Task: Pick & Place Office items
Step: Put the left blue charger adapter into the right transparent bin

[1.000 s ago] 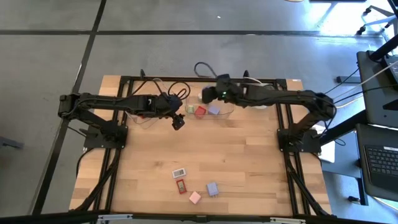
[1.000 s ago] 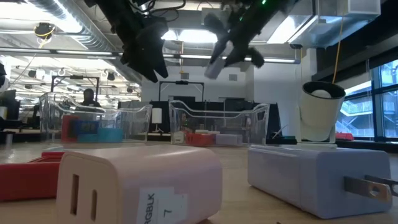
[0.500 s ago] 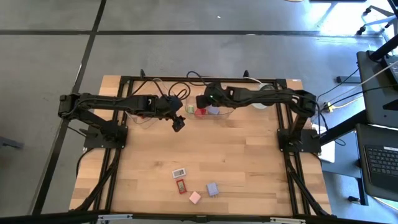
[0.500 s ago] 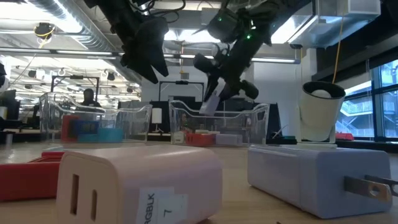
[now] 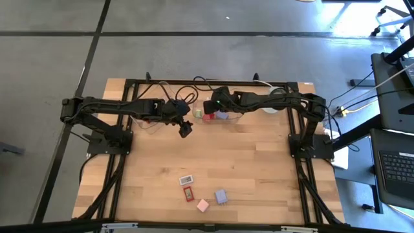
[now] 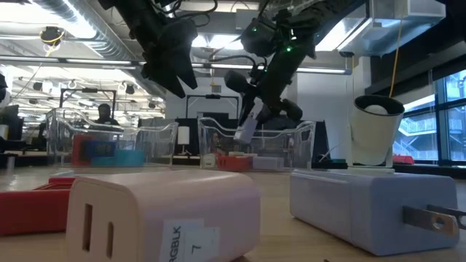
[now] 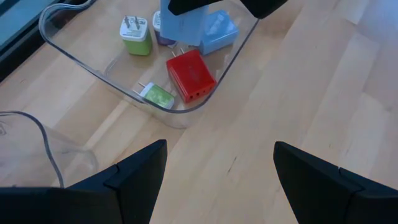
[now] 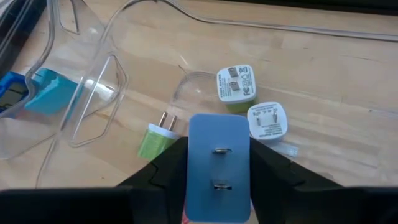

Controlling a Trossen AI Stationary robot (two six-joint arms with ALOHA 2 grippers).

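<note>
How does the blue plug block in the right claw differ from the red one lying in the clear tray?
The blue plug block is clamped in the right claw above the tray; the red plug block lies loose on the floor of the clear tray. The blue plug block looks longer and flatter, while the red plug block looks more like a cube. The blue plug block's two prongs are visible; the red plug block's are visible too. Both are small plug-in adapters.

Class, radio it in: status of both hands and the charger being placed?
Right hand shut on blue charger, over the clear tray. Left hand open, empty, beside tray. Red charger and green ones below.
</note>
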